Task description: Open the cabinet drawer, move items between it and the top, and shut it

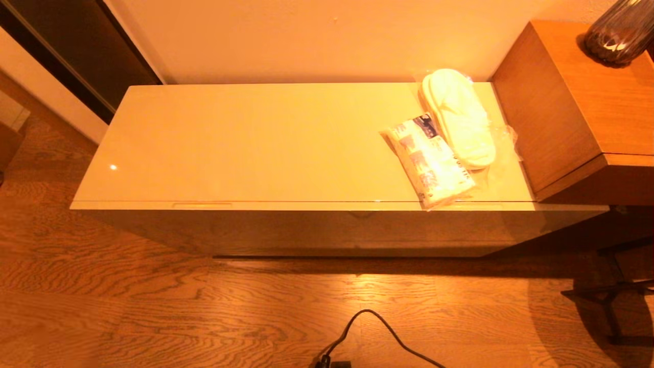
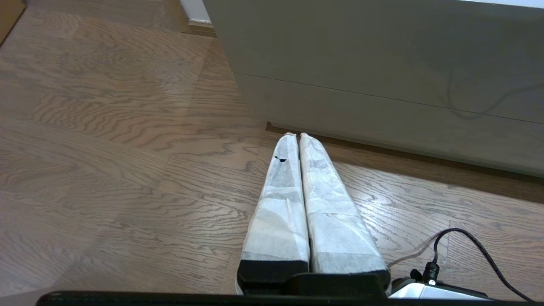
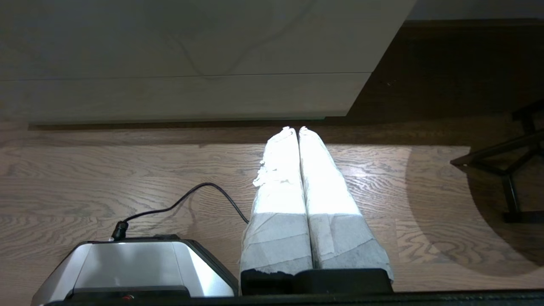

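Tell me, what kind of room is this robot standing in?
Probably a hotel room or a bedroom: bagged white slippers and a white packet lie on the top of a low glossy cabinet, beside a wooden cabinet with a dark vase, on wood flooring.

We see a glossy, smooth cream top point(image 1: 245, 143) over a wood-grain floor point(image 1: 102, 306). The slippers point(image 1: 460, 115) look soft, bagged in clear crinkled plastic. The packet point(image 1: 431, 163) is shiny film. White wrapping, creased and matt, covers both grippers' fingers point(image 2: 276, 204).
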Controlling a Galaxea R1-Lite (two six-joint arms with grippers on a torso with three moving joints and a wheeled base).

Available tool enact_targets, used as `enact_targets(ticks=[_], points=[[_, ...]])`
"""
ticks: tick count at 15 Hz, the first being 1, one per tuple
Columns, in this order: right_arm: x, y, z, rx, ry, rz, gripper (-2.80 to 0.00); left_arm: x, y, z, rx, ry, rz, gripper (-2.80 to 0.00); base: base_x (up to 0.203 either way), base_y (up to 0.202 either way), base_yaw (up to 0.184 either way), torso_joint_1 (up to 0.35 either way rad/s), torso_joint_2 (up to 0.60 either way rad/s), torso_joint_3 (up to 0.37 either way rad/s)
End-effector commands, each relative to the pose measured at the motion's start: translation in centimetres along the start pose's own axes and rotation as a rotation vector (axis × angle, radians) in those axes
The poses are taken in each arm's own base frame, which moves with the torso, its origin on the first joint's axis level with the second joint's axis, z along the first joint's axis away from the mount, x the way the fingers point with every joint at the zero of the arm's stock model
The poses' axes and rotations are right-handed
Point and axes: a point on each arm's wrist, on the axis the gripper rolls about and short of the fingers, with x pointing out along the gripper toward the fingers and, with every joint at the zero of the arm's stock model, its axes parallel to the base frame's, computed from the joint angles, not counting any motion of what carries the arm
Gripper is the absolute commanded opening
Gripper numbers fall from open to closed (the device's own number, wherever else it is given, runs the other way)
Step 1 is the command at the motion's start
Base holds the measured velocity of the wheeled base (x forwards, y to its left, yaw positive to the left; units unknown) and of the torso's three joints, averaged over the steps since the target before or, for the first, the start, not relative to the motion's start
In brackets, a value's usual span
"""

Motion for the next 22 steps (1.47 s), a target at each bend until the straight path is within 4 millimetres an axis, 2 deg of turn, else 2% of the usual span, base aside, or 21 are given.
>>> enact_targets(ticks=[1,22], points=[[0.02,0.00,-0.02,0.000,0.002,0.001,-2.80,-0.28,0.01,-0.13,-0.002,-0.038,-0.001,-2.80,0.000,0.000,0.000,0.000,0.00,0.000],[0.02,0.00,-0.01,0.000,0.002,0.001,-2.80,-0.28,0.01,-0.13,-0.002,-0.038,-0.001,-2.80,0.000,0.000,0.000,0.000,0.00,0.000]])
